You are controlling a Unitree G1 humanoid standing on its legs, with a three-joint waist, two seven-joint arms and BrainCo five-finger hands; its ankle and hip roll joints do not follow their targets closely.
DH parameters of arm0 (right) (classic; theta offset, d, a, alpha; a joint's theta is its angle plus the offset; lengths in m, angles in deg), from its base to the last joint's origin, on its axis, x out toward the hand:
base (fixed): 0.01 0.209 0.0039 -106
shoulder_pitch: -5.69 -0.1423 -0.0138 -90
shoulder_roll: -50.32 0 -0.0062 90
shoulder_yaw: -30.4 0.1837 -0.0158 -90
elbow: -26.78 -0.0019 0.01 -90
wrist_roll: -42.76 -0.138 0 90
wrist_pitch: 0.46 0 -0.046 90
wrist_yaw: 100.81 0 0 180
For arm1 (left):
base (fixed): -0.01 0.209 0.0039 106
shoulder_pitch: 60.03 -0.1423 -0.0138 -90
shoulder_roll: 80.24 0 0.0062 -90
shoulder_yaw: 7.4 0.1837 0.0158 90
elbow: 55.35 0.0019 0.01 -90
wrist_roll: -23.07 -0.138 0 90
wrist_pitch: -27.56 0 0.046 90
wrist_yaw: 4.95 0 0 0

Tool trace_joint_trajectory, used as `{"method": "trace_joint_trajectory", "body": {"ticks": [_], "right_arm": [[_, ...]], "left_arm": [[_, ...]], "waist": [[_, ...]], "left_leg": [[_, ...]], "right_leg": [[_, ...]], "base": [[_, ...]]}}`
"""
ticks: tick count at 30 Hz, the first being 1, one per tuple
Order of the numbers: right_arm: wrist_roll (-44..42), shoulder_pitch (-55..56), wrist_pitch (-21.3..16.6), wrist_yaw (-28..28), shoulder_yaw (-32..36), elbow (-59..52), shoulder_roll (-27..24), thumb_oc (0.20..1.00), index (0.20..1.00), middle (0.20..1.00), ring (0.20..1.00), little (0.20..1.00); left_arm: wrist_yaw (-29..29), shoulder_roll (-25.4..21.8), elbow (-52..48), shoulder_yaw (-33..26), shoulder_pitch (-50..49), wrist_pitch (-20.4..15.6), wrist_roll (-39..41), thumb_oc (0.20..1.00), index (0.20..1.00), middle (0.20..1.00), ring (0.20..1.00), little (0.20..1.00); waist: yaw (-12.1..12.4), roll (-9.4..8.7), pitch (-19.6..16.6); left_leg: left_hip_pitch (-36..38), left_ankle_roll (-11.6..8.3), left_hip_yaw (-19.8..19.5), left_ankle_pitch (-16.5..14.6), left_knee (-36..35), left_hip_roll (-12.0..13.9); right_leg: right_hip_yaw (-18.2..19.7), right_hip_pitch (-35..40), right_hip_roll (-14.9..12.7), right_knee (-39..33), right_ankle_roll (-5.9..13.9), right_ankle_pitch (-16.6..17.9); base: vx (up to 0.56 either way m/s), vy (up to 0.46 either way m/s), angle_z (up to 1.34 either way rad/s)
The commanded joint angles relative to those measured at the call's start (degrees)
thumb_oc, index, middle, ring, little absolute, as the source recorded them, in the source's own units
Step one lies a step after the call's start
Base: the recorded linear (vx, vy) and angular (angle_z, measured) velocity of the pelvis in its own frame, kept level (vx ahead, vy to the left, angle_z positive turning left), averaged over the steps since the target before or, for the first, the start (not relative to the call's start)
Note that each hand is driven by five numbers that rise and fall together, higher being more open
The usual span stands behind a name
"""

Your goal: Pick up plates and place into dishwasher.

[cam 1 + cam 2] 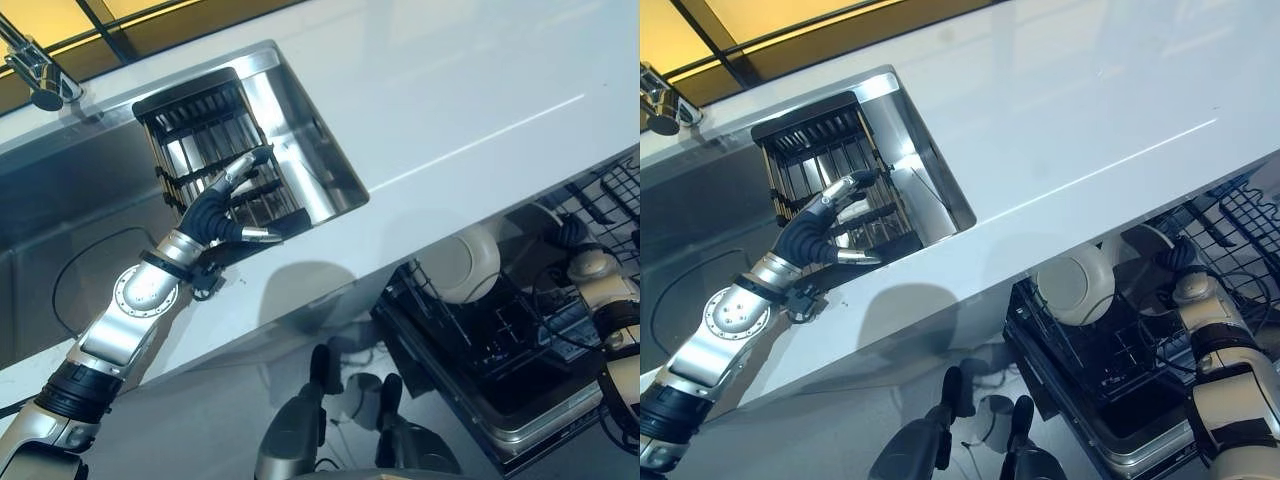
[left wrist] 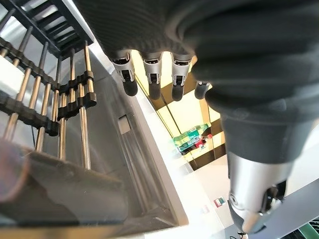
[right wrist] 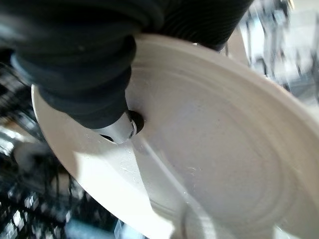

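A white plate stands on edge over the black dishwasher rack below the counter at the lower right. My right hand is shut on its rim; in the right wrist view the thumb presses on the plate's face. My left hand hovers open over the black dish rack in the sink, fingers straight, thumb spread, holding nothing. The rack's slots near the hand look bare.
The steel sink has a faucet at its far left corner. A wide white counter runs between the sink and the dishwasher. Behind the held plate shows another white rim. Wire baskets stand at the right edge.
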Motion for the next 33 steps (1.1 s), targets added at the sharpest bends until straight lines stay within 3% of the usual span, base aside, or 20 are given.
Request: {"method": "trace_joint_trajectory", "body": {"ticks": [1, 4, 5, 6, 15, 17, 22, 25, 33], "right_arm": [[-4.9, -7.0, -3.1, -4.7, -3.3, 2.1, -1.3, 0.2, 0.2, 0.2, 0.2, 0.2], [-8.2, -7.3, -3.8, -6.8, -3.8, 3.4, -0.6, 0.2, 0.2, 0.2, 0.2, 0.2], [-9.3, -7.1, -4.1, -6.8, -3.5, 3.7, -0.4, 0.36, 0.36, 0.36, 0.36, 0.36], [-8.8, -7.0, -3.9, -6.1, -2.9, 3.9, -0.1, 1.0, 1.0, 1.0, 1.0, 1.0], [-9.0, -4.3, -3.1, 4.8, 1.7, 0.6, -1.6, 1.0, 1.0, 1.0, 1.0, 1.0], [-8.6, -2.9, -2.4, 7.7, 3.2, -2.0, -2.6, 1.0, 1.0, 1.0, 1.0, 1.0], [-8.2, 4.4, -2.0, 20.9, 9.9, -13.8, -3.2, 1.0, 1.0, 1.0, 1.0, 1.0], [-7.8, 9.4, -1.8, 24.1, 13.5, -19.7, -2.1, 1.0, 1.0, 1.0, 1.0, 1.0], [-11.2, 19.0, -5.7, 23.1, 19.1, -21.1, 3.2, 1.0, 1.0, 1.0, 1.0, 1.0]], "left_arm": [[1.0, -0.2, -2.4, 1.4, 5.3, -3.8, 3.3, 1.0, 1.0, 1.0, 1.0, 1.0], [0.8, 0.0, -2.4, 1.5, 6.3, -3.4, 3.8, 1.0, 1.0, 1.0, 1.0, 1.0], [0.7, 0.3, -2.3, 1.5, 6.5, -3.2, 3.7, 1.0, 1.0, 1.0, 1.0, 1.0], [0.5, 0.5, -2.0, 1.4, 6.6, -3.2, 3.6, 1.0, 1.0, 1.0, 1.0, 1.0], [1.3, 0.7, -2.8, 1.1, 4.8, -4.1, 3.1, 1.0, 1.0, 1.0, 1.0, 1.0], [1.4, 0.6, -3.1, 0.8, 3.8, -4.5, 3.2, 1.0, 1.0, 1.0, 1.0, 1.0], [2.1, 2.5, -4.2, 0.1, -0.1, -5.0, 2.2, 1.0, 1.0, 1.0, 1.0, 1.0], [2.3, 4.4, -4.2, -0.3, -1.7, -4.9, 1.7, 1.0, 1.0, 1.0, 1.0, 1.0], [-0.7, 8.3, -3.1, -0.6, -1.5, -3.4, 1.2, 1.0, 1.0, 1.0, 1.0, 1.0]], "waist": [[0.5, -0.87, 0.7], [0.5, -0.59, 1.0], [0.4, -0.56, 1.0], [0.3, -0.53, 1.0], [-0.7, -1.03, 0.2], [-1.1, -1.38, -0.3], [-2.9, -2.45, -1.7], [-3.7, -3.08, -2.2], [-4.8, -4.9, 1.0]], "left_leg": [[0.6, -0.57, -0.3, -6.6, 0.2, -2.0], [0.4, -0.67, -0.1, -6.4, 0.2, -2.0], [0.5, -0.71, 0.0, -6.4, 0.2, -1.9], [0.6, -0.73, 0.1, -6.4, 0.2, -1.8], [1.6, -0.67, 0.4, -6.7, 0.2, -1.9], [2.1, -0.61, 0.7, -6.9, 0.2, -1.8], [4.4, -0.1, 2.2, -8.3, 0.2, -1.5], [5.7, 0.38, 3.9, -9.2, 1.4, -1.2], [1.3, 2.31, 5.6, -18.6, 22.8, -0.7]], "right_leg": [[-0.5, -4.1, -5.2, 2.8, 4.06, -1.3], [-0.7, -4.5, -5.4, 3.1, 3.99, -1.3], [-0.6, -4.5, -5.4, 3.2, 3.98, -1.2], [-0.6, -4.5, -5.4, 3.2, 3.97, -1.3], [0.2, -3.8, -5.0, 3.1, 4.18, -0.9], [0.4, -3.6, -4.9, 3.2, 4.2, -0.9], [1.7, -2.6, -4.5, 4.2, 4.2, -1.7], [2.2, -2.3, -4.8, 6.3, 4.0, -2.8], [1.8, -3.4, -6.7, 22.8, 1.36, -10.5]], "base": [[-0.05, -0.007, -0.01], [-0.03, 0.006, 0.0], [0.0, 0.0, 0.0], [0.0, 0.0, 0.0], [0.01, 0.013, 0.0], [0.05, 0.046, 0.0], [0.08, 0.068, -0.03], [0.07, 0.074, -0.07], [0.05, 0.037, -0.2]]}}
